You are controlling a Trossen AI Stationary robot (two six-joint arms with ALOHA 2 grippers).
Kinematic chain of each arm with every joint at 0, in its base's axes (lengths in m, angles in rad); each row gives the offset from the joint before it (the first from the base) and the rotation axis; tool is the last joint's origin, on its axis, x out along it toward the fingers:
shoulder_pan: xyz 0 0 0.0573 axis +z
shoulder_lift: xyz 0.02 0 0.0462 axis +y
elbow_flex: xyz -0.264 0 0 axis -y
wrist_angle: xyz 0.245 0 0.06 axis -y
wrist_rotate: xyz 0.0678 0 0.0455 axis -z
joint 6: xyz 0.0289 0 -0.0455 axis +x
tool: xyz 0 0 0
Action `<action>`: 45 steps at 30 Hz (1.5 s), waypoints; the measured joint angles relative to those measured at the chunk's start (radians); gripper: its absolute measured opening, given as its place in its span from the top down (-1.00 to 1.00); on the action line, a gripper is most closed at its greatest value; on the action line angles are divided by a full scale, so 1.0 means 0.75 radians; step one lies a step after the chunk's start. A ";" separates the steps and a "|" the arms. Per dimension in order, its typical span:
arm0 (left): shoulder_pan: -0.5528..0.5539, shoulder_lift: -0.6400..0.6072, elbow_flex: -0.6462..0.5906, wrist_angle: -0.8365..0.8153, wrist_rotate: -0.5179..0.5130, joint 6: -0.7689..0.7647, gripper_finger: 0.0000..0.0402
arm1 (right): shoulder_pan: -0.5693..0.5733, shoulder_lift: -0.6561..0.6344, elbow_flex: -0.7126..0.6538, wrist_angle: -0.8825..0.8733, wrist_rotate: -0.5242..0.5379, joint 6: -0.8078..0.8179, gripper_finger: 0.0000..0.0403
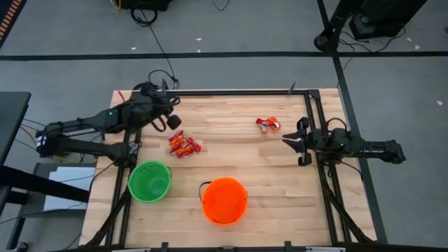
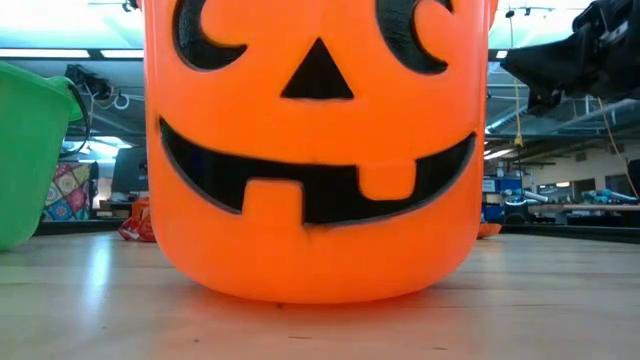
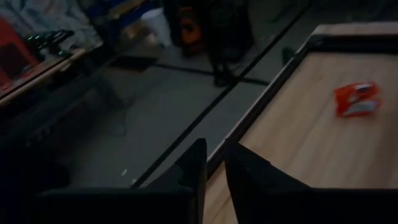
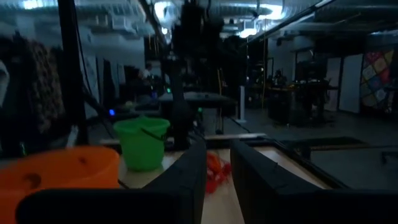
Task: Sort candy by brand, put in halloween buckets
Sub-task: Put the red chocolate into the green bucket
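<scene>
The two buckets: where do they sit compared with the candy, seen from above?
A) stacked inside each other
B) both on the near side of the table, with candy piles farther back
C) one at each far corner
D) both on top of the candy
B: the green bucket and orange bucket stand side by side, apart from the red candy pile and the smaller pile.

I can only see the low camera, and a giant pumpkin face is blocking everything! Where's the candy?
Observer: From above, the red candy pile lies on the table behind the orange bucket, on the left arm's side.
Operator: Is there more?
Observer: Yes, a smaller candy bunch lies close to the right gripper.
Operator: Is an arm holding any?
Observer: No. The left gripper is just beyond the red pile, and its wrist camera shows nothing between its fingers.
</scene>
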 joint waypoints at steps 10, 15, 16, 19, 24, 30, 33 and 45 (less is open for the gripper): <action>0.128 0.179 -0.001 0.394 0.084 0.123 0.17 | 0.000 0.000 0.000 0.114 0.000 0.077 0.58; 0.196 0.304 0.023 0.715 0.099 0.182 0.09 | 0.000 0.000 0.000 0.210 0.003 0.012 0.58; 0.208 0.331 0.049 0.718 0.112 0.181 0.09 | 0.000 0.000 0.000 0.232 0.003 -0.005 0.58; 0.245 0.417 0.157 0.652 0.181 0.177 0.11 | -0.001 0.000 0.000 0.292 0.018 -0.116 0.58; 0.270 0.621 0.410 0.438 0.292 0.145 0.12 | -0.001 0.000 0.000 0.342 0.126 -0.225 0.58; 0.271 0.874 0.679 0.128 0.318 0.139 0.12 | -0.001 0.090 0.140 0.095 0.165 -0.233 0.58; 0.271 0.958 0.723 0.065 0.355 0.109 0.12 | -0.001 0.204 0.248 -0.107 0.211 -0.205 0.58; 0.227 1.038 0.723 -0.098 0.799 -0.098 0.12 | -0.050 0.808 0.569 -0.502 0.466 -0.150 0.58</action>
